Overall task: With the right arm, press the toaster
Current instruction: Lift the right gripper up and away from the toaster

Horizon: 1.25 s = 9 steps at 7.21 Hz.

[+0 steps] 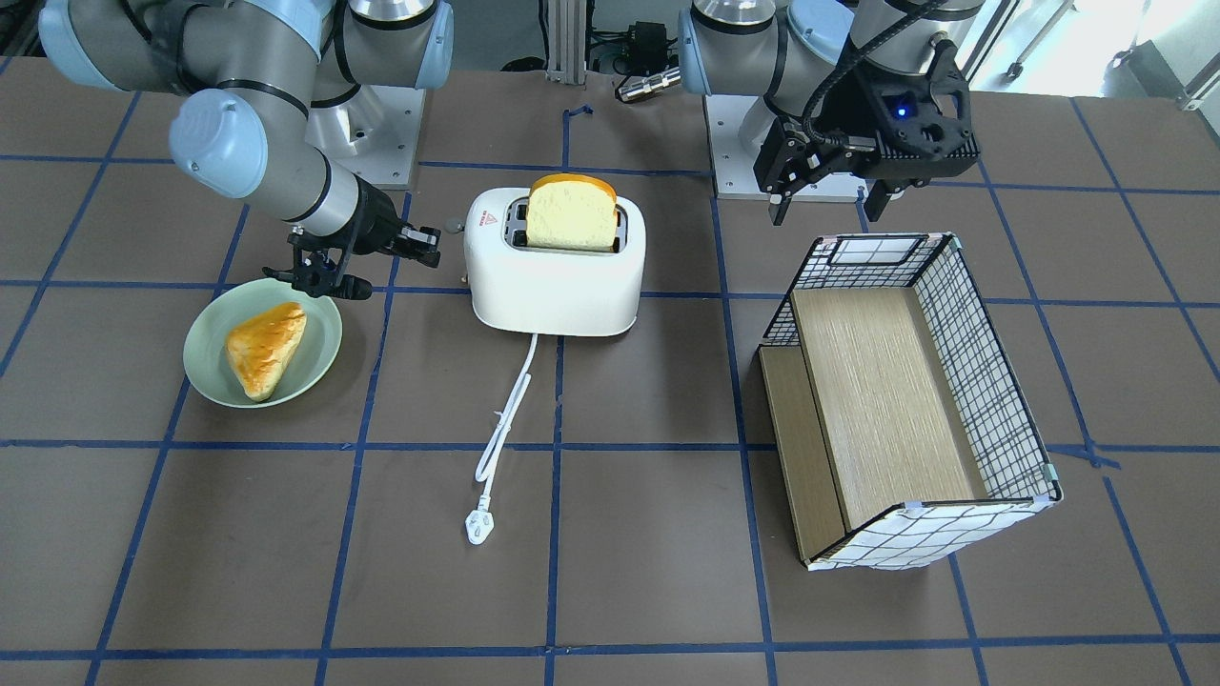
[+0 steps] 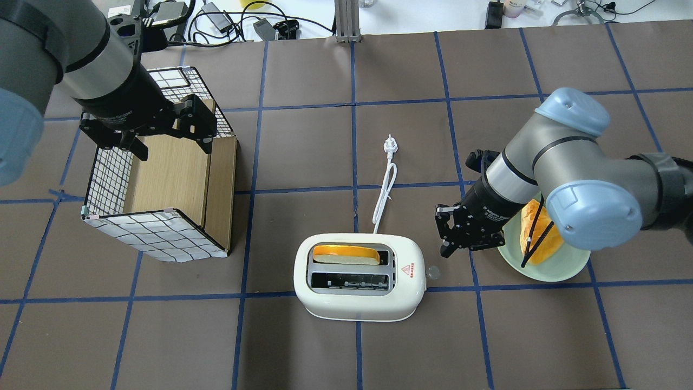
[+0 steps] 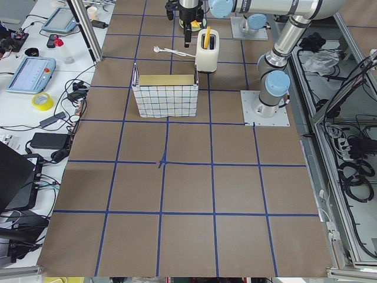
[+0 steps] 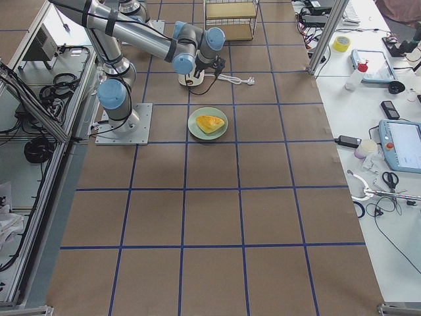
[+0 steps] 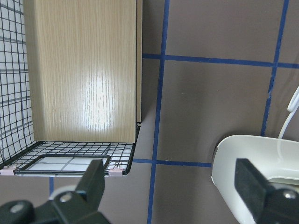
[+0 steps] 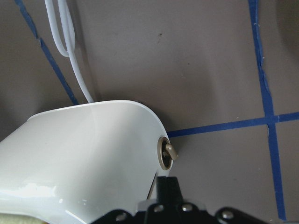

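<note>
Right gripper [image 6: 167, 183] closed, just beside toaster [image 6: 84, 149] knob [image 6: 169, 152]; left gripper [image 5: 170, 171] open near basket [image 5: 70, 161].

The right arm [image 1: 286, 181] and the left arm [image 1: 753, 48] are silver-grey tubes with rounded light-blue joint caps and black bands at the joints. Each ends in black: the right hand [image 1: 424, 246] and the left hand [image 1: 827, 210] are both two-fingered. A small blue light [image 1: 901, 110] glows on the left one's housing, and a ribbed black cable [image 1: 839, 71] runs beside it.

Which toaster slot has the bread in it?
The far slot, on the cord side of the toaster, holds the bread slice. The near slot, on the robot's side, is empty.
</note>
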Motion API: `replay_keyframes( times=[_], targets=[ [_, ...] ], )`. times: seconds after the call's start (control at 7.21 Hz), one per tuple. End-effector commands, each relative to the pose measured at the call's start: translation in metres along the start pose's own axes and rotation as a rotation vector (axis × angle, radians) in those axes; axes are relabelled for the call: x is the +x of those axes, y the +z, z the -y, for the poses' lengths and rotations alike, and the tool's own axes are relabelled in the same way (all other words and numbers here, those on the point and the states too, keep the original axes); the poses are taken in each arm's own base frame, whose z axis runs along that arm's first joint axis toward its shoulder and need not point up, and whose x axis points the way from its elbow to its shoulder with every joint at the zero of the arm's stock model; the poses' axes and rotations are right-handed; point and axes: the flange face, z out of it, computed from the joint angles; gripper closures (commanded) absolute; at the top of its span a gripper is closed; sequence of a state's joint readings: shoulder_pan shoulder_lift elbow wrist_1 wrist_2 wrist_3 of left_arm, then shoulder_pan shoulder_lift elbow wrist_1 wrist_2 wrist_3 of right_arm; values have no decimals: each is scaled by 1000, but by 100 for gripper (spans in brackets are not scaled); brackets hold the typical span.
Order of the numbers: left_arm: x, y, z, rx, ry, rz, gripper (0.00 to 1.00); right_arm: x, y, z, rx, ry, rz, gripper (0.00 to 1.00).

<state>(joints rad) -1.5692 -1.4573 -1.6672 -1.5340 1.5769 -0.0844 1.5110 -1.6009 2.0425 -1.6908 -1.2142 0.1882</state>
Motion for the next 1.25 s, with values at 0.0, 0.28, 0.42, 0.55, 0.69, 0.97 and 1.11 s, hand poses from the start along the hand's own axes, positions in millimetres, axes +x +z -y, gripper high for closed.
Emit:
replay_keyframes(
  times=[0.0,0.28,0.42,0.55,0.69,0.97,1.11],
  targets=[
    [0,-1,0,1,0,0,0,-18,-50,-1,8,4,-4,100],
    [0,0,0,0,0,0,0,-32,-109,-4,76,-14,-83,95],
    [0,-1,0,1,0,0,0,-38,-138,-5,134,-30,-116,88],
    [0,-1,0,1,0,0,0,-41,-158,-5,194,-59,-152,70],
    [0,0,0,0,0,0,0,-46,-174,-4,243,-73,-157,54],
    [0,0,0,0,0,0,0,-49,-196,-1,318,-158,-212,9],
    [0,-1,0,1,0,0,0,-50,-202,-1,326,-227,-231,0]
  ],
)
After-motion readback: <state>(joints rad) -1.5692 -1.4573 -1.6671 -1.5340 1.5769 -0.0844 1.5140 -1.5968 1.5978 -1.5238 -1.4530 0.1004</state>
